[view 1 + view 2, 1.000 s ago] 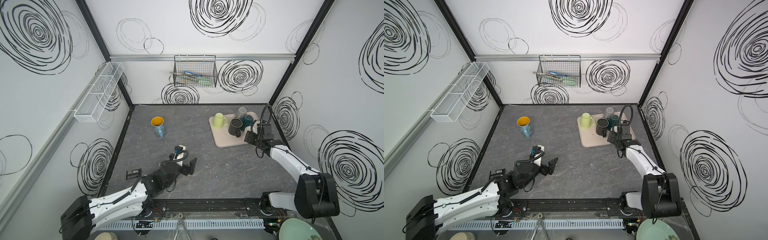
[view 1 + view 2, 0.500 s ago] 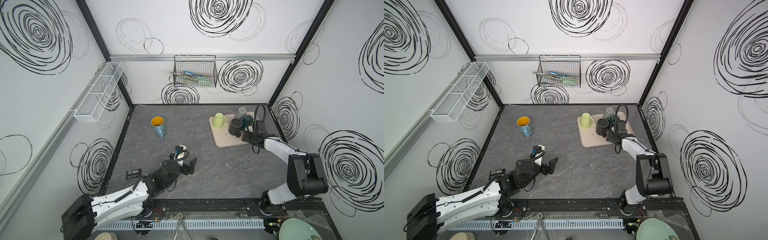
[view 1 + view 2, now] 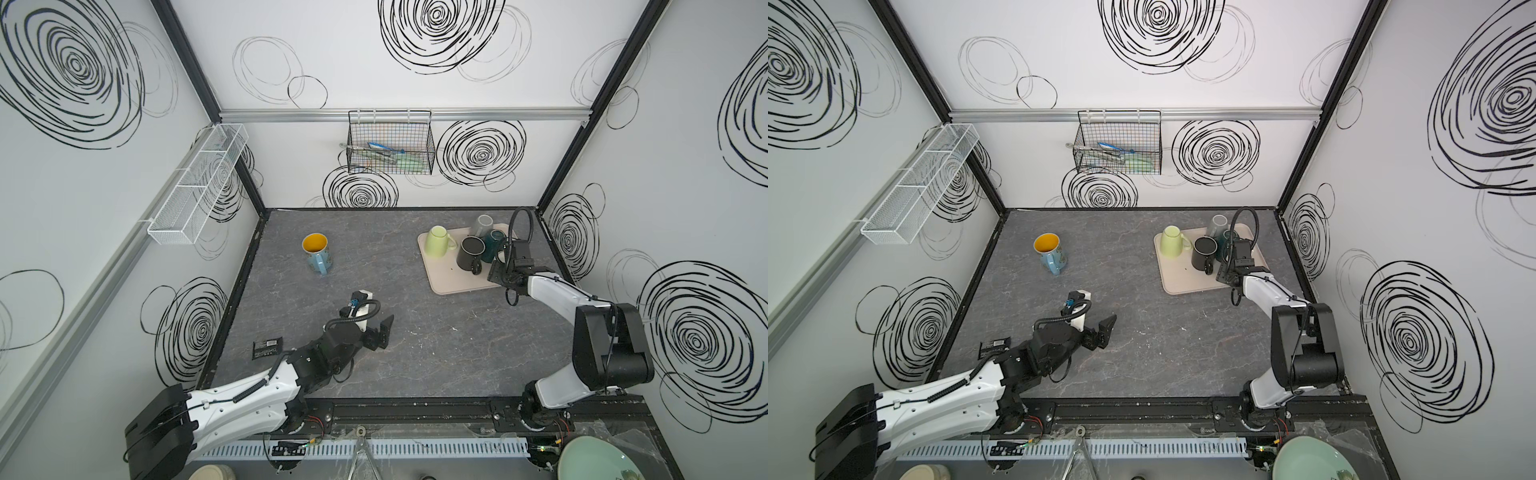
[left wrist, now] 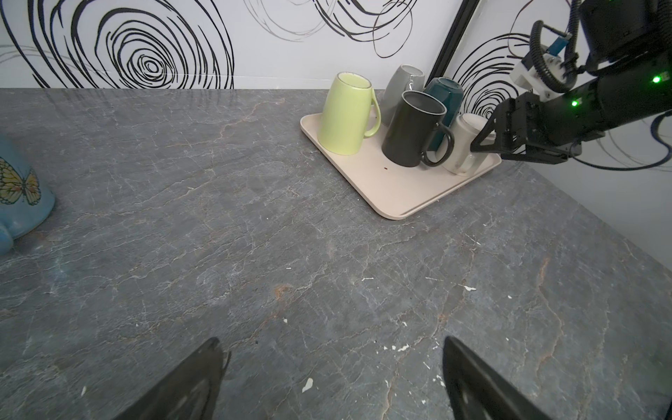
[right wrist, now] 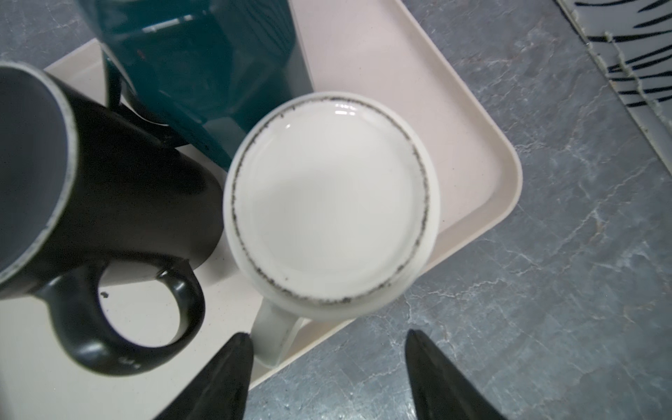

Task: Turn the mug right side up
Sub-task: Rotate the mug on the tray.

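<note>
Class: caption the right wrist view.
Right hand over an upside-down white mug on the tray, beside black mug and teal mug.

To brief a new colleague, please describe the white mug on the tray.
Find the beige tray at the back right of the table. Of its five mugs, the white mug stands upside down beside the black mug; it alone is white.

Soft, even white light fills both top views, leaving only faint shadows on the counter (image 3: 415,332). In the right wrist view small glints shine on the white mug (image 5: 329,196), and the right pincer (image 5: 327,332) looks blurred close to the lens.
</note>
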### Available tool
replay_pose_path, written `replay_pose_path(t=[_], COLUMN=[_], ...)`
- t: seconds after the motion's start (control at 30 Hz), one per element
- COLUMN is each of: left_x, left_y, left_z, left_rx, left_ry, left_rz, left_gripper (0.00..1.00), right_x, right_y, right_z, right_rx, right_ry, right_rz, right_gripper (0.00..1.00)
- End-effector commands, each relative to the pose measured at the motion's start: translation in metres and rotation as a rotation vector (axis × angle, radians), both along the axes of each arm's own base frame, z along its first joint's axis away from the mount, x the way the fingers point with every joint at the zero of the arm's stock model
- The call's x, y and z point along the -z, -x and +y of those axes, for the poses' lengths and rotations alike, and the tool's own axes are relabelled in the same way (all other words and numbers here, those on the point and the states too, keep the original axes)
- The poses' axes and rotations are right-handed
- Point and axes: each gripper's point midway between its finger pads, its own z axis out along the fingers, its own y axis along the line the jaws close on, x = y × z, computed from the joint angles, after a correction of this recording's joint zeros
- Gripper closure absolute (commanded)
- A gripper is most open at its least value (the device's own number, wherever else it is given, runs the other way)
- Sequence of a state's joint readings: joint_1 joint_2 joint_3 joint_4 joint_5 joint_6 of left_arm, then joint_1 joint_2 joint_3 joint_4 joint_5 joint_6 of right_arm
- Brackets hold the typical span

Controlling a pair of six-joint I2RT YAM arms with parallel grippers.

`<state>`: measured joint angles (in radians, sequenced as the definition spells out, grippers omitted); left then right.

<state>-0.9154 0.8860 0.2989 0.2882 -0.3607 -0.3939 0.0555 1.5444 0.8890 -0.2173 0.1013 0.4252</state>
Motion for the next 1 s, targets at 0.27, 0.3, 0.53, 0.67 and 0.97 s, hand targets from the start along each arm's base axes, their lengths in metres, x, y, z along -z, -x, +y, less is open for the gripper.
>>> replay_pose_path(t=[0.27, 0.3, 0.53, 0.67, 0.97], left_x=[-0.007, -0.006, -0.006, -0.006, -0.008], left_y=[-0.004, -0.004, -0.003, -0.003, -0.001], left_z=[0.000, 0.000, -0.002, -0.002, -0.004], left_rx=[-0.017, -0.017, -0.010, -0.009, 0.002], left_ry=[0.038, 0.037, 0.040, 0.043, 0.056], left_rz=[-0.012, -0.010, -0.007, -0.006, -0.001], left_gripper=[0.04, 0.04, 0.04, 0.04, 0.04], right_x=[-0.002, -0.001, 0.000, -0.001, -0.001], right_y=[0.011, 0.011, 0.013, 0.014, 0.006], right_z=[-0.013, -0.013, -0.021, -0.022, -0.019], right_rx=[0.017, 0.015, 0.026, 0.028, -0.011], right_ry=[0.014, 0.015, 0.042, 0.034, 0.018], right_rz=[0.055, 0.060, 0.090, 0.089, 0.123], right_gripper=[0.41, 0.45, 0.46, 0.48, 0.56])
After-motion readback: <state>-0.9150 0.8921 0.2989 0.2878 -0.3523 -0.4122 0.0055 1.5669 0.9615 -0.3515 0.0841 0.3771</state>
